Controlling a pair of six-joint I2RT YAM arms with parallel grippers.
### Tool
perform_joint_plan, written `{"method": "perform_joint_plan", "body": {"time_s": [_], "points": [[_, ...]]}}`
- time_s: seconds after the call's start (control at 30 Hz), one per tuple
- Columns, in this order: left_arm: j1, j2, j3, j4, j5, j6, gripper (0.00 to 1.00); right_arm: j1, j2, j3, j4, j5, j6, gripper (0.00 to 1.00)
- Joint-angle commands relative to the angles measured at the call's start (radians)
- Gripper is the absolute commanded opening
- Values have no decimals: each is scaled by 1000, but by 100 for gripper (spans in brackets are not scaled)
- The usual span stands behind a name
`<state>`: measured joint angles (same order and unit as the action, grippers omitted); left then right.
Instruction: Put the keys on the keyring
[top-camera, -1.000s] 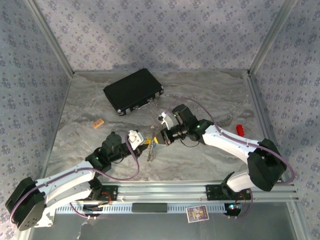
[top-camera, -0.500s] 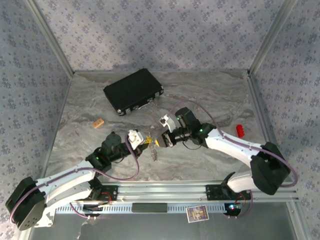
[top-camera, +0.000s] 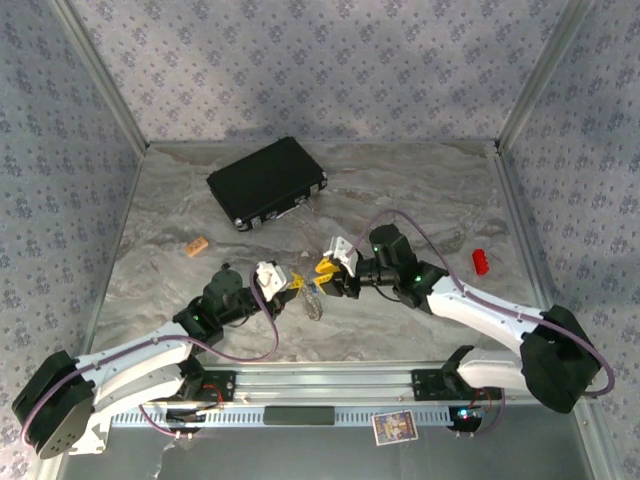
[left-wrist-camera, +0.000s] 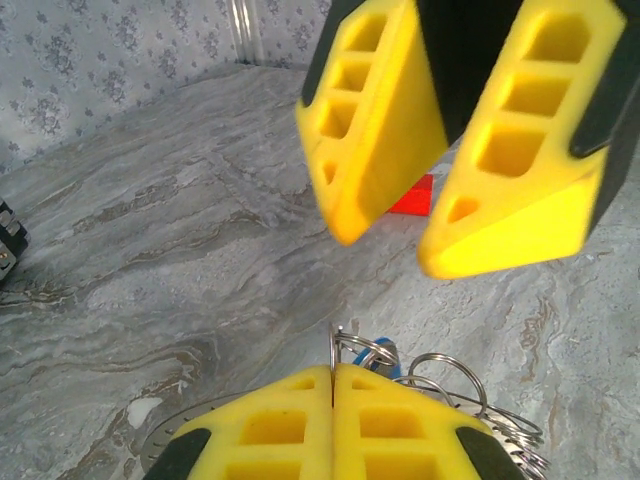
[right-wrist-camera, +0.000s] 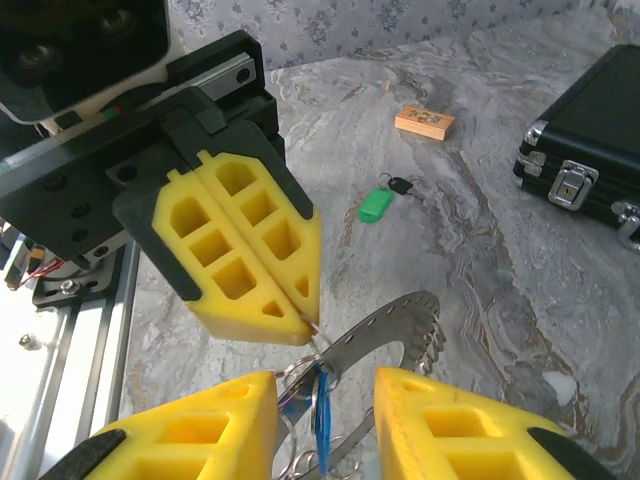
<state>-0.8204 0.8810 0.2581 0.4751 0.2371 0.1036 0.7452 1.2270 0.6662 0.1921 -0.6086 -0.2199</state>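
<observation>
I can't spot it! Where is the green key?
In the right wrist view the green key lies on the table, past the left gripper that pinches the keyring, with the small tan block farther behind it.

Grey marbled tabletop (top-camera: 420, 180), blue floral walls (top-camera: 300, 60)

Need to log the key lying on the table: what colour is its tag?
The tag is green; see the right wrist view.

The keyring (right-wrist-camera: 390, 335) is hemmed in: the left gripper (right-wrist-camera: 303, 328), fingers closed on its rim, and the right gripper (right-wrist-camera: 325, 388), fingers spread either side. Beyond the keyring, the table (top-camera: 430, 190) reaches the black case (top-camera: 267, 182).
</observation>
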Motion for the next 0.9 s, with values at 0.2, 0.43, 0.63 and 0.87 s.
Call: {"method": "perform_joint_plan", "body": {"time_s": [0.2,0.43,0.63,0.87], "points": [[-6,2,4,69,47,-21,0,-12,80,34,18,-89,-108,31],[-6,5,10,70,61,-18,0,-17,112,54,26,-83,-122,28],[-6,5,10,76,70,-19,0,-14,122,67,17,-101,-134,25],[-6,10,10,87,78,-21,0,-9,150,99,-44,-155,-176,19]]}}
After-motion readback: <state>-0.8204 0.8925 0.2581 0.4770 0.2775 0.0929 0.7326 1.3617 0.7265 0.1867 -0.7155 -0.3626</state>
